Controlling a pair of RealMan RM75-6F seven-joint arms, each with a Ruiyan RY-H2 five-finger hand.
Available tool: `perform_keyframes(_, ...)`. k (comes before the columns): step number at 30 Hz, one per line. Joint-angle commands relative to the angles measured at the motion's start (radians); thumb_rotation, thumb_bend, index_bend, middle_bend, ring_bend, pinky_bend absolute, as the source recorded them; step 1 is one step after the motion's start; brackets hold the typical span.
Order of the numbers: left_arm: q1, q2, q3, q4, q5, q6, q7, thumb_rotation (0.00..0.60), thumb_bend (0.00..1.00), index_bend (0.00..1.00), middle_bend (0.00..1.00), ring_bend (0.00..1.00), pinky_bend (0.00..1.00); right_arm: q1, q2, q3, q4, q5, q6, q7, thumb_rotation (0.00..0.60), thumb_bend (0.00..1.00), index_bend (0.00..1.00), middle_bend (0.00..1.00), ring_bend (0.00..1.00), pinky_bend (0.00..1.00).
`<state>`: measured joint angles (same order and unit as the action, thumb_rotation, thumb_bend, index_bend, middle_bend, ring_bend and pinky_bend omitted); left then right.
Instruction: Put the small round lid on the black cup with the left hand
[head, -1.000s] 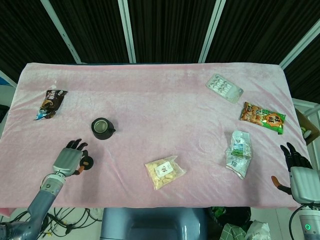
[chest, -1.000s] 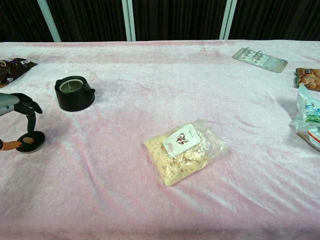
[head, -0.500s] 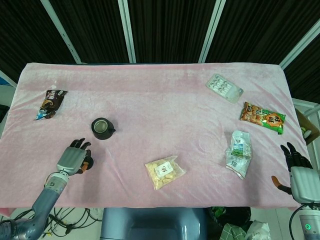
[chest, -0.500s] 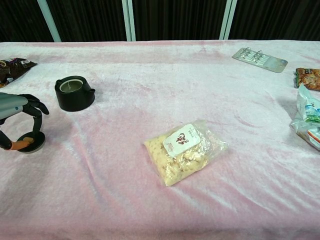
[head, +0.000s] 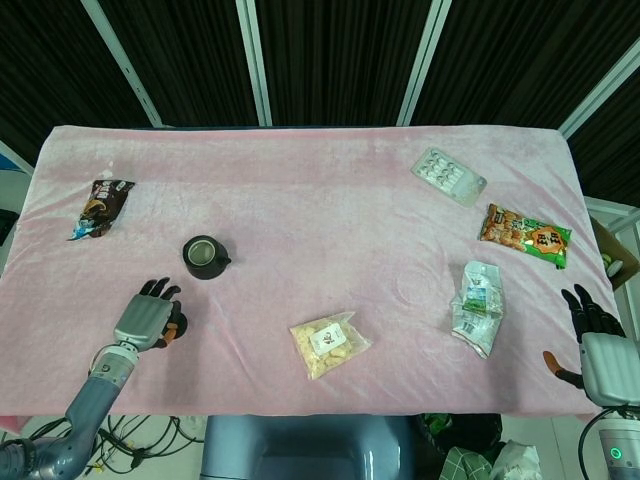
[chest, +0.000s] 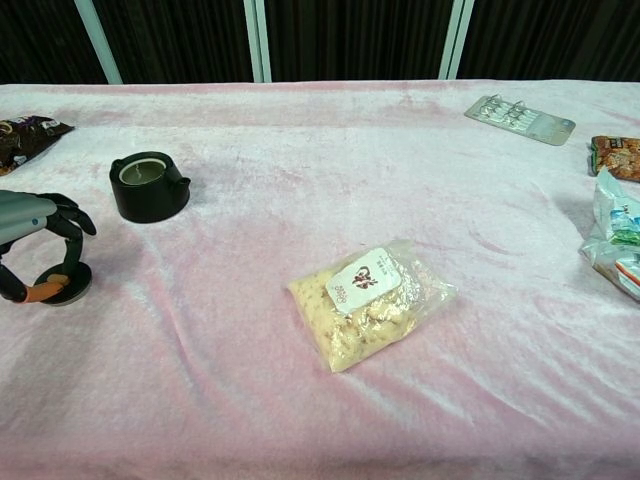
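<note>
Lid (chest: 62, 283) on cloth, left robot hand (chest: 30, 240) arched over it.

Left hand (head: 148, 318): grey back plate, black fingers, orange-tipped thumb, grey forearm. Right hand (head: 600, 350) showing likewise; green light glowing at wrist.

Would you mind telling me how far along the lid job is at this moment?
Nothing is finished yet: the black cup stands open, its inside showing. In hand: the left hand arches over the small round lid, fingers down at it, but the lid lies flat on the pink cloth, apart from the cup. Left: lift the lid, carry it to the cup, set it on. The right hand idles off the table edge.
</note>
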<state>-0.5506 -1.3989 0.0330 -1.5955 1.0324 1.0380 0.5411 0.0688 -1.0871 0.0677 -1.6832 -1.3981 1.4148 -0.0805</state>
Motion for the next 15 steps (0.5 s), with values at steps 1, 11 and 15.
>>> perform_keyframes(1, 0.001, -0.002, -0.001, 0.002, -0.008, 0.002, 0.009, 0.600, 0.36, 0.52, 0.17, 0.00, 0.07, 0.000, 0.000, 0.000, 0.000, 0.001, 0.000, -0.001, 0.600, 0.17, 0.00, 0.03, 0.14, 0.19)
perform_keyframes(11, -0.001, -0.009, -0.015, -0.002, -0.029, -0.003, 0.019, 0.600, 0.44, 0.57, 0.18, 0.00, 0.07, 0.001, 0.001, 0.001, -0.002, 0.005, -0.003, 0.001, 0.600, 0.17, 0.00, 0.02, 0.14, 0.19)
perform_keyframes(15, 0.002, 0.007, -0.027, -0.028, -0.016, 0.013, 0.005, 0.600, 0.47, 0.57, 0.19, 0.00, 0.07, 0.000, 0.002, 0.001, -0.003, 0.005, -0.003, 0.003, 0.600, 0.17, 0.00, 0.02, 0.14, 0.19)
